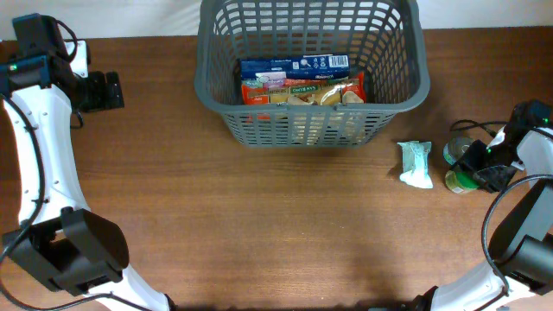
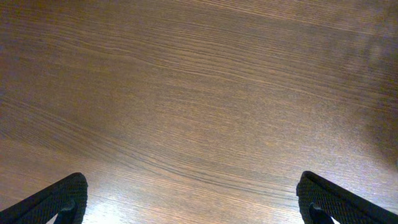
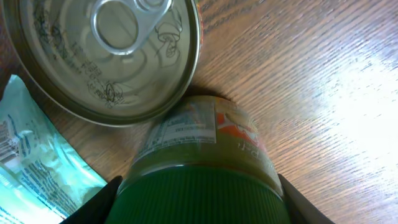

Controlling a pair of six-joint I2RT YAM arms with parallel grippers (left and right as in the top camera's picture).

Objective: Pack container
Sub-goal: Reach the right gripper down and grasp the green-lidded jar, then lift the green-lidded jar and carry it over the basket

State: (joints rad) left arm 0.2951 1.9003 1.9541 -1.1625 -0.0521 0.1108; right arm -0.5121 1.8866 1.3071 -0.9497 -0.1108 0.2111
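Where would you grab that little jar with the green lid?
Across the ribbed green lid, coming from above: the jar seems to lie on its side, and the lid's flanks are already between my right fingers, while the tin can crowds its far end.

Jar (image 3: 200, 146) crowded — can (image 3: 102, 56) just beside, pouch (image 3: 36, 169) near; broad bare table (image 1: 259, 225) in front of basket (image 1: 259, 112).

Overhead: dark grey lattice plastic basket (image 1: 216, 86) far rim cut by top edge; lower packets inside half hidden behind slotted wall. Right wrist view: green-lidded glass jar (image 3: 199, 143) cut by bottom edge, label blurred; silver pull-tab can (image 3: 106, 56) and pale green foil packet (image 3: 31, 168) cut at left edge. Fingers of right gripper (image 1: 475, 171) mostly hidden behind lid; closed on it.
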